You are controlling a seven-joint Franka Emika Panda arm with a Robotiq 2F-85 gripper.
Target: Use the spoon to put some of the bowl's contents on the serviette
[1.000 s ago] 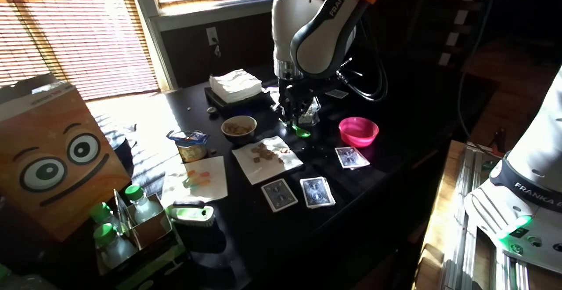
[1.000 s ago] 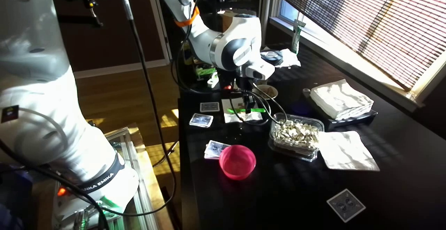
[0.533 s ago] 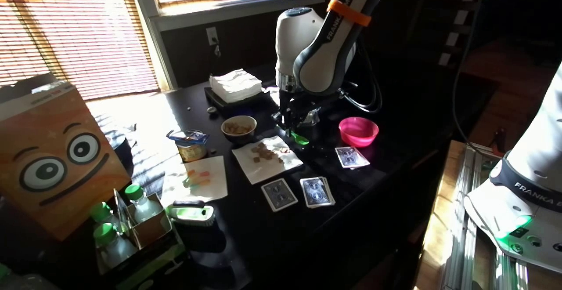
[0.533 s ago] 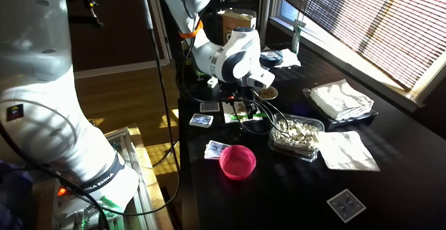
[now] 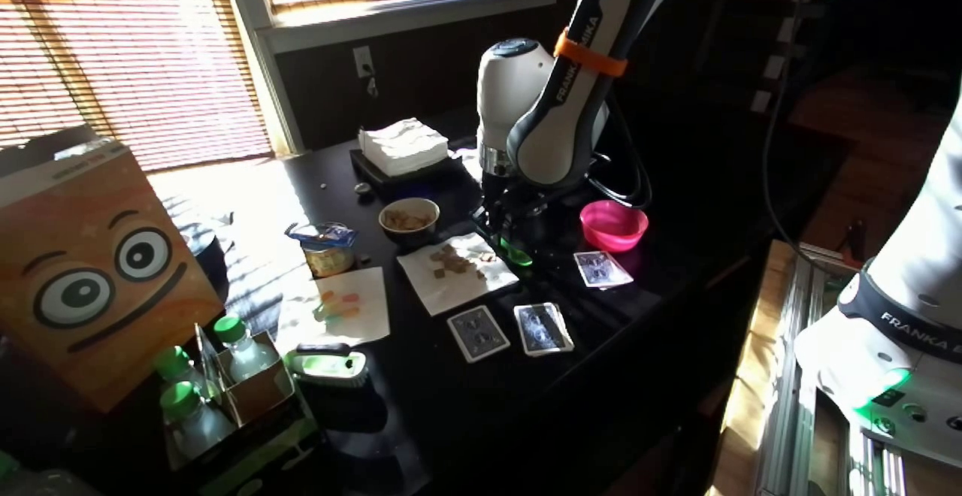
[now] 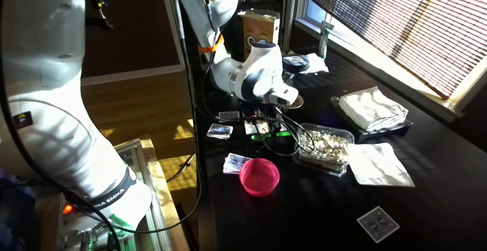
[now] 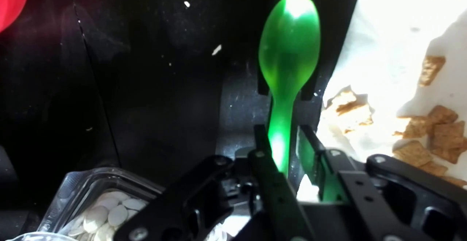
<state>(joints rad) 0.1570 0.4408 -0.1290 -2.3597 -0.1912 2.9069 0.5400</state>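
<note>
The green spoon (image 5: 517, 255) lies low beside the serviette (image 5: 434, 294). In the wrist view the spoon (image 7: 292, 47) has its bowl end away from me and its handle between my fingers. My gripper (image 7: 282, 128) has its fingers apart, with a gap between the handle and the right finger; I cannot tell whether the left finger touches it. The spoon's bowl holds nothing. The serviette has brown bits at its middle and also shows in the wrist view (image 7: 386, 29). The pale bowl (image 5: 412, 204) with brown bits stands behind the serviette; the arm partly hides it in an exterior view (image 6: 300, 101).
A pink bowl (image 5: 614, 239) stands near the spoon. A clear dish of white pieces (image 6: 344, 163) is close beside my gripper. Playing cards (image 5: 543, 327) lie near the table's front edge. A napkin stack (image 5: 403, 149) is at the back. A bottle carrier (image 5: 259, 398) is at the side.
My gripper and the spoon have moved down, to beside the serviette. The bowl and serviette have not moved.
</note>
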